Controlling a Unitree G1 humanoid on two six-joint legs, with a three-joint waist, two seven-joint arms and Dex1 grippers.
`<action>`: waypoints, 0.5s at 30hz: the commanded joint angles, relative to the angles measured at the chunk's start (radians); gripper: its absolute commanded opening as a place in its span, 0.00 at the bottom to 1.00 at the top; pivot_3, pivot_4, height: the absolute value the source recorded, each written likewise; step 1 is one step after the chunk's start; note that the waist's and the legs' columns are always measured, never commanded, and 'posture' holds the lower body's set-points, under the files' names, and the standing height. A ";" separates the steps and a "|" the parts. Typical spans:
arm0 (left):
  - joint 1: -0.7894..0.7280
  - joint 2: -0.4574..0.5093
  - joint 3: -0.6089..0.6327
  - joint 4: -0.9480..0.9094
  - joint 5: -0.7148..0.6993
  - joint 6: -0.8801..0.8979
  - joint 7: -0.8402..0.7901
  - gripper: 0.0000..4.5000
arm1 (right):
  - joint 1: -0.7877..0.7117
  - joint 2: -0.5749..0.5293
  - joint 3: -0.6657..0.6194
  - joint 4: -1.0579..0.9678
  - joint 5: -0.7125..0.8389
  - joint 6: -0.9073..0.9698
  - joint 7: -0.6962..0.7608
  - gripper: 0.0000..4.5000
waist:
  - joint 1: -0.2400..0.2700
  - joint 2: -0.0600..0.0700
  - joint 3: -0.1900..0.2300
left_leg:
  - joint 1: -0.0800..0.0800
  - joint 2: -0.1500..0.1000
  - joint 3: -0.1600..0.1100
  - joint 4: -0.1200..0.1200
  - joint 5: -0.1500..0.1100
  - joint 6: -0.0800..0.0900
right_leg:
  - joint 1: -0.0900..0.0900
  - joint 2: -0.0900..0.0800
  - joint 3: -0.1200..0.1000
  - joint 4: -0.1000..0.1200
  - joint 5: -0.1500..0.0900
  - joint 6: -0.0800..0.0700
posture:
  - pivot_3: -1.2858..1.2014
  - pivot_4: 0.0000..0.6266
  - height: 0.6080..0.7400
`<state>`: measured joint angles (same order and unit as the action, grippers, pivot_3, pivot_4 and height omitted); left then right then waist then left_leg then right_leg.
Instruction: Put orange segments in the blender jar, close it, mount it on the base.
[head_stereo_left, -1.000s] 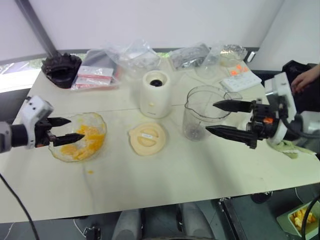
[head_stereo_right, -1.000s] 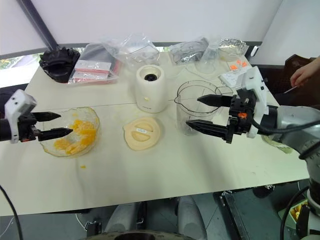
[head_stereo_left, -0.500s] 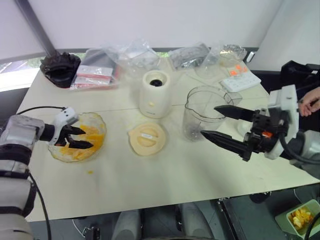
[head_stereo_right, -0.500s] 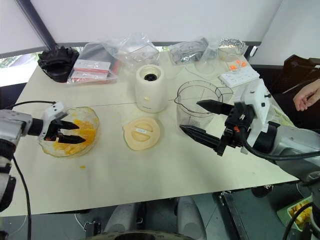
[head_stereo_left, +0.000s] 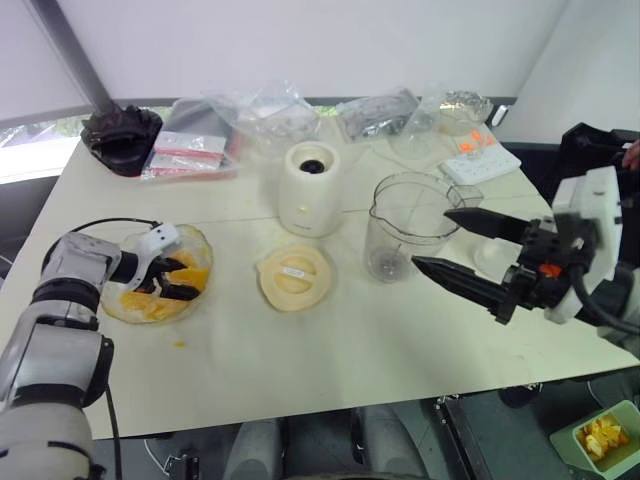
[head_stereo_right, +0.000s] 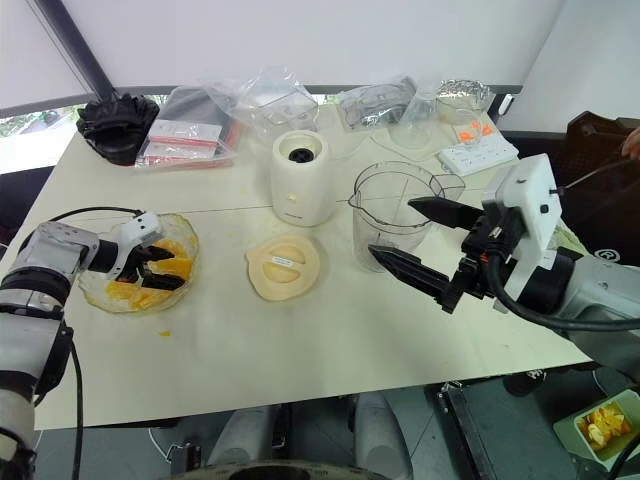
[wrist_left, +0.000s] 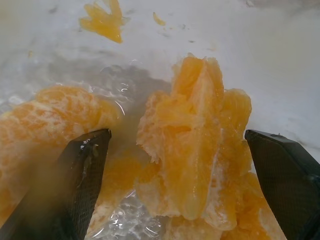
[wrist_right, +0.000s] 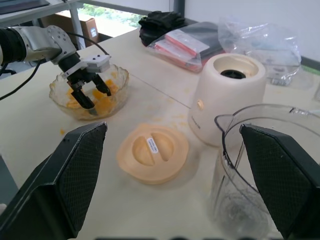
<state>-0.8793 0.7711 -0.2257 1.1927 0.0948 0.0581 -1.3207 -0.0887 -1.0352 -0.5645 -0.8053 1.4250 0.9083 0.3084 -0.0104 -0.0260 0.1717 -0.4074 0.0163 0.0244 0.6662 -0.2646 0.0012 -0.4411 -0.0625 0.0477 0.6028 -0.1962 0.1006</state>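
The orange segments (wrist_left: 200, 145) lie heaped in a shallow clear bowl (head_stereo_right: 185, 235) at the left of the pale desk (head_stereo_right: 300, 340), with a few scraps of pulp on the desk surface in front of the bowl. The left gripper (head_stereo_right: 160, 268) is lowered into that bowl, its jaws spread apart on either side of a clump of segments; the left wrist view shows one black finger (wrist_left: 82, 180) on each flank of the fruit, not clenched on it. The blender jar (head_stereo_right: 395, 215) stands upright and uncovered right of centre, its dark blade visible at the bottom and no fruit seen inside. The base (head_stereo_right: 300, 175) stands just left of the jar and a little farther back, dark socket facing up, apart from the jar. The flat cream lid (head_stereo_right: 283, 266) lies on the desk in front of the base, between bowl and jar. The right gripper (head_stereo_right: 415, 240) hangs above the desk near the jar's right side, jaws released wide and holding nothing, one finger reaching across the jar's front. Along the far edge lie clear plastic bags (head_stereo_right: 270, 100), a black object (head_stereo_right: 117, 122), a red-striped packet (head_stereo_right: 180, 140) and a white card with orange dots (head_stereo_right: 478, 148). Nothing stands between bowl and jar except the lid.
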 joint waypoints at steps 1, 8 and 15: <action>0.015 -0.009 0.014 0.021 0.015 0.007 0.005 0.70 | -0.006 -0.024 -0.027 -0.011 0.020 -0.036 -0.002 1.00 | 0.000 0.000 0.000 | 0.000 0.000 0.000 0.000 0.000 0.000 | 0.000 0.000 0.000 0.000 0.000 0.000 | 0.52 0.24 1.00; 0.059 0.010 0.088 -0.003 -0.028 0.047 0.002 0.25 | -0.018 -0.041 0.005 0.010 0.009 -0.052 0.019 1.00 | -0.003 0.000 0.000 | 0.000 0.000 0.000 0.000 0.000 0.000 | 0.000 0.000 0.000 0.000 0.000 0.000 | 0.52 0.24 1.00; 0.179 0.044 0.273 -0.151 -0.183 0.178 0.053 0.25 | -0.043 -0.046 0.052 0.039 -0.016 -0.064 0.050 1.00 | -0.007 -0.001 0.000 | 0.000 0.001 0.000 0.000 0.000 0.000 | -0.001 0.000 0.000 0.001 0.000 0.000 | 0.52 0.24 1.00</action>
<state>-0.7135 0.7863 -0.0055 1.0839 -0.0413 0.1939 -1.2907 -0.1144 -1.0681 -0.5096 -0.7696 1.4140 0.8677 0.3477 -0.0170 -0.0265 0.1717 -0.4074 0.0178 0.0240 0.6662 -0.2646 0.0012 -0.4419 -0.0626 0.0476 0.6033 -0.1962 0.1007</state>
